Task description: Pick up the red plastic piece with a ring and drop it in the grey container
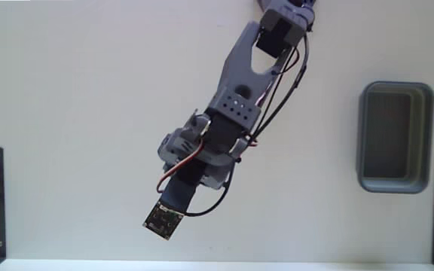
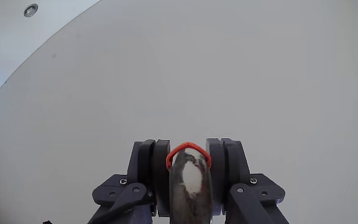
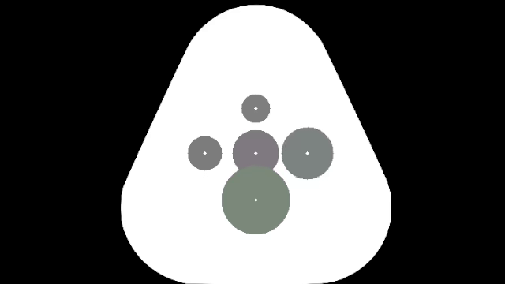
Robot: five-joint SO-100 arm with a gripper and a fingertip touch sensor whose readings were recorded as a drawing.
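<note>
In the wrist view the gripper (image 2: 189, 163) is clamped on the red piece (image 2: 188, 149), whose ring end shows as a small arc between the two dark fingers (image 2: 161, 167). In the fixed view the arm (image 1: 236, 113) reaches over the white table (image 1: 74, 113), well left of the grey tub (image 1: 395, 138). The small circuit board (image 1: 163, 219) sits at the arm's lower end.

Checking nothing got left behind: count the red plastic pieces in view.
1. The red piece sits between the gripper fingers in the wrist view; the arm hides it in the fixed view, and could hide others.
</note>
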